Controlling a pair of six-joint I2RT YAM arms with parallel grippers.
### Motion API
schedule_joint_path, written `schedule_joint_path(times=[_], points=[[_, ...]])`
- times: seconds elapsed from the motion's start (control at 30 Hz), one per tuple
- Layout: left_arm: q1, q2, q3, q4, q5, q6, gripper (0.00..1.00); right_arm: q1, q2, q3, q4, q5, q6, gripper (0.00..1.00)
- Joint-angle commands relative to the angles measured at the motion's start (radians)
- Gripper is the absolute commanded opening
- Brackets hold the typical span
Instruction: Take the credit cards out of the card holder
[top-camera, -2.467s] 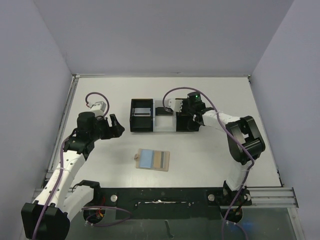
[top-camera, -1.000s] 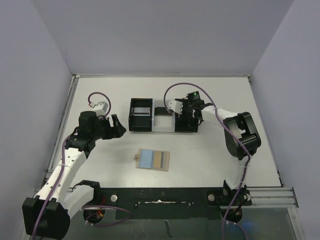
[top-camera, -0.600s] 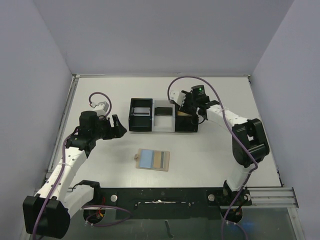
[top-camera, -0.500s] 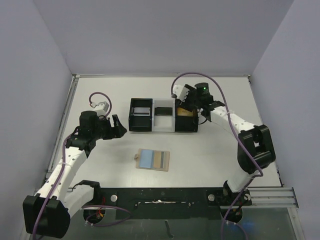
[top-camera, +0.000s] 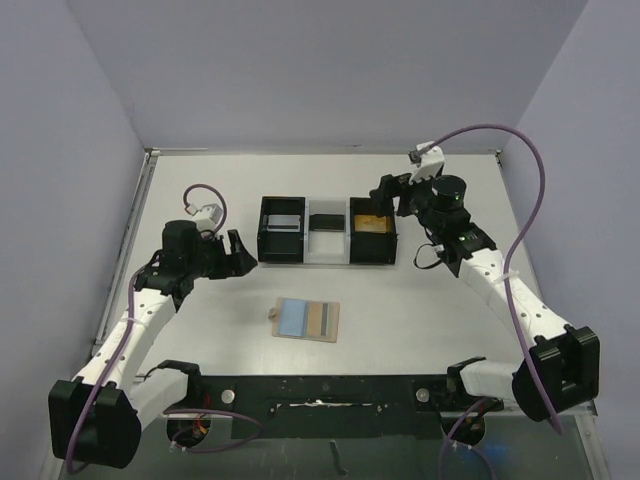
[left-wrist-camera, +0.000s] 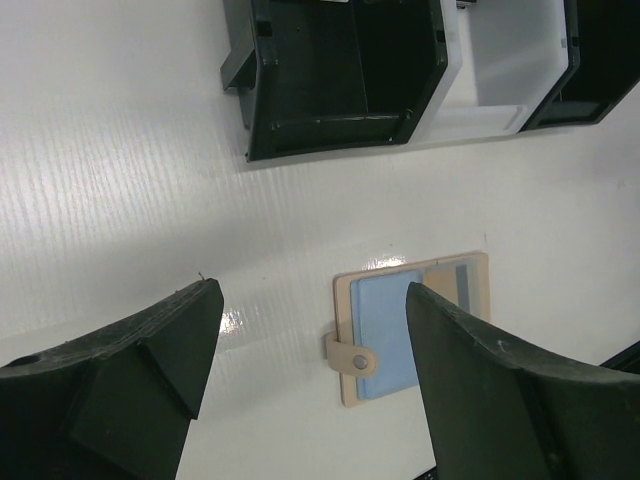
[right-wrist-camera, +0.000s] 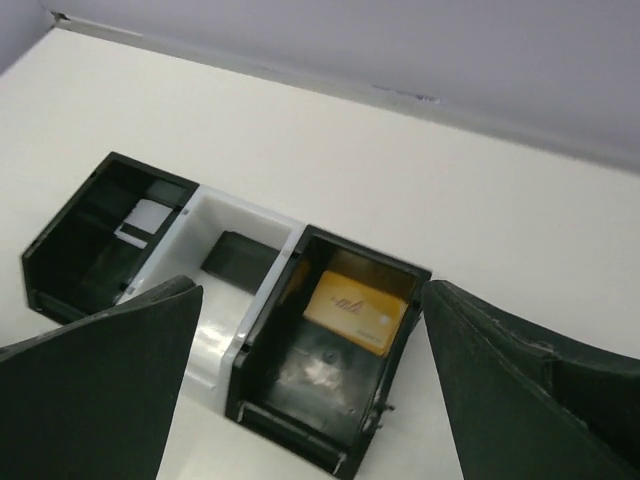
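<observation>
The small flat tan-brown card holder (top-camera: 328, 320) is lying open-face on the white table (top-camera: 440, 300), near the front edge between the two arm bases. A light blue-grey pocket panel (top-camera: 293, 318) is sitting in its left half, and further tan and grey pockets are showing as stripes just to the right of it. The left wrist view is showing a small snap tab sticking out of the holder's edge.

Behind the holder, well apart from it, the black-and-white three-compartment tray (top-camera: 328, 258) is standing square to the table. A gold-orange card (top-camera: 372, 224) is resting in its right black compartment, a dark card (top-camera: 327, 223) is lying in the white middle one, and a pale grey card (top-camera: 284, 223) is lying in the left black one.

The left end effector (top-camera: 240, 254) is hovering left of the tray, its fingers spread wide with nothing between them. The right end effector (top-camera: 390, 192) is hanging above and just behind the tray's right compartment, its fingers likewise spread wide and carrying nothing.
</observation>
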Motion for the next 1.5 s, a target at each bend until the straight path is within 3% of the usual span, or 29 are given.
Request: schedule_joint_path(times=[0.0, 0.23, 0.5, 0.73, 1.03, 1.2, 1.47], points=[[-0.002, 0.009, 0.014, 0.06, 0.051, 0.012, 0.74, -0.053, -0.089, -0.105, -0.006, -0.112, 0.337, 0.98], [-0.046, 0.034, -0.002, 0.075, 0.089, -0.035, 0.74, -0.034, -0.134, -0.306, 0.09, -0.304, 0.675, 0.99], [-0.196, 0.092, -0.023, 0.113, 0.03, -0.136, 0.74, 0.197, -0.224, -0.533, 0.181, -0.03, 0.982, 0.89], [-0.247, 0.105, -0.007, 0.189, 0.126, -0.248, 0.71, 0.3, -0.162, -0.522, 0.119, 0.006, 1.041, 0.69], [-0.414, 0.207, -0.01, 0.235, 0.094, -0.324, 0.66, 0.386, -0.034, -0.507, 0.135, -0.008, 1.092, 0.53], [-0.49, 0.294, 0.007, 0.202, 0.002, -0.359, 0.64, 0.402, 0.014, -0.504, 0.156, -0.034, 1.099, 0.49], [-0.501, 0.322, -0.022, 0.149, -0.142, -0.396, 0.61, 0.42, 0.094, -0.441, 0.148, -0.094, 1.063, 0.39]])
